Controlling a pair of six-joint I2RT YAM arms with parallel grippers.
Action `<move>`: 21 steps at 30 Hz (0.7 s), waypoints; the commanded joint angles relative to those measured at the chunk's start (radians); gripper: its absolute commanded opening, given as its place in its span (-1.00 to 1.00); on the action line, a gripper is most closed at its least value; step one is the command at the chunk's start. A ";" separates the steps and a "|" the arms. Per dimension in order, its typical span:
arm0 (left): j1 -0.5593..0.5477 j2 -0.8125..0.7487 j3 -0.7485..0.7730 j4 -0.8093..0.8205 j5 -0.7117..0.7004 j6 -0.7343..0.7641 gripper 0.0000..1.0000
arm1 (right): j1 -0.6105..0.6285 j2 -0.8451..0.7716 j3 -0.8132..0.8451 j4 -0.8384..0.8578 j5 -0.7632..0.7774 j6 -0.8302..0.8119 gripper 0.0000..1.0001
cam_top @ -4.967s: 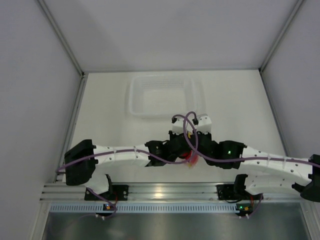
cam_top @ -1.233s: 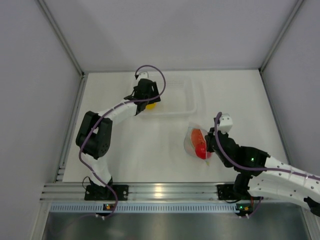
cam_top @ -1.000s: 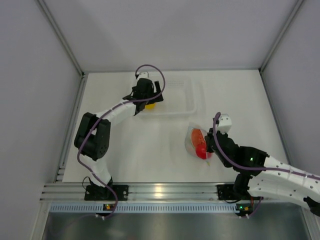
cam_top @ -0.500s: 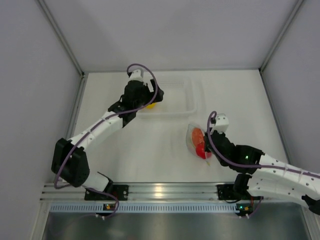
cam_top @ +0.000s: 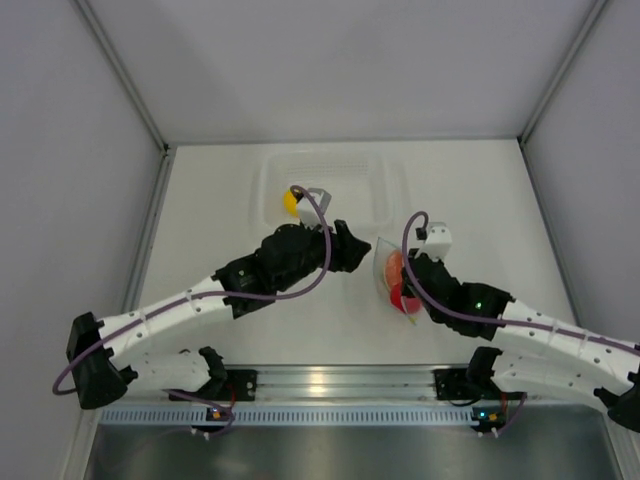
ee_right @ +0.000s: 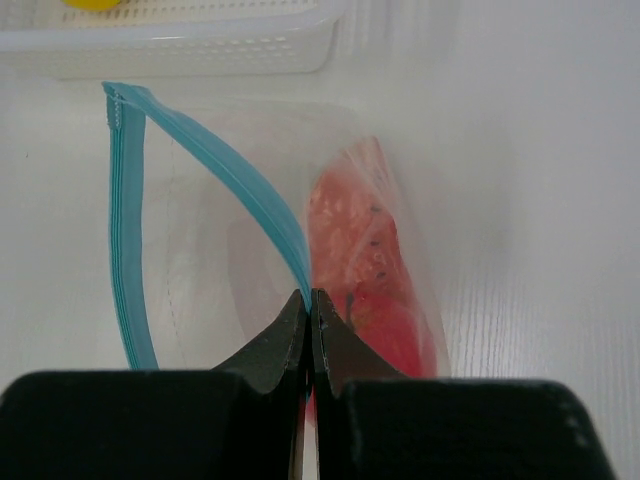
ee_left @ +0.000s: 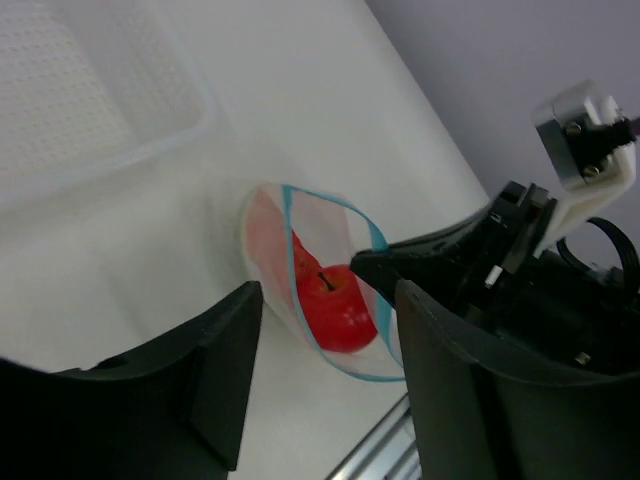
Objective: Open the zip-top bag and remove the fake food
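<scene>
The zip-top bag (cam_top: pixel 385 262) lies right of centre, and its blue zip mouth (ee_right: pixel 125 230) gapes open. My right gripper (ee_right: pixel 312 296) is shut on one side of the zip strip (ee_right: pixel 262 205). Inside the bag are a red round fruit (ee_left: pixel 335 300) and a paler red-orange piece (ee_right: pixel 350 220). My left gripper (ee_left: pixel 328 295) faces the bag's mouth from the left. It is open, its fingers (ee_left: pixel 225 370) straddle the view of the fruit, and nothing is between them. A yellow round fruit (cam_top: pixel 291 200) sits in the clear tray (cam_top: pixel 396 190).
The rigid clear tray (ee_left: pixel 150 140) stands at the back centre, just behind the bag. The right arm's wrist (ee_left: pixel 585 140) is close in front of my left gripper. White walls close in the table on three sides.
The left arm left the tray, where the yellow fruit stays, and rose and swung right toward the bag's mouth. Its jaws have narrowed somewhat. The right gripper kept its grip and shifted slightly left.
</scene>
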State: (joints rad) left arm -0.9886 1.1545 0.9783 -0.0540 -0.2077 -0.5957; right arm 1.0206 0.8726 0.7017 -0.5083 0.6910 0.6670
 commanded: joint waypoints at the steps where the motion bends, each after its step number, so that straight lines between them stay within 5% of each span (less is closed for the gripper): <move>1: -0.097 0.004 -0.033 0.077 -0.076 -0.044 0.20 | -0.019 -0.018 0.035 0.048 -0.005 0.029 -1.00; 4: -0.143 0.031 -0.047 0.158 -0.050 -0.093 -0.07 | -0.024 -0.046 0.028 0.042 -0.005 0.043 -1.00; 14: -0.185 0.250 0.006 0.290 -0.063 -0.154 -0.53 | -0.031 -0.144 0.010 0.014 -0.022 0.068 -1.00; 21: -0.186 0.385 0.069 0.237 -0.154 -0.135 -0.63 | -0.036 -0.162 -0.002 -0.018 -0.022 0.069 -1.00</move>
State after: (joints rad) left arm -1.1706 1.5127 0.9657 0.1524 -0.2955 -0.7349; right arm 1.0012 0.7231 0.7002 -0.5190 0.6682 0.7197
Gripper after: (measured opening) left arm 0.190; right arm 0.009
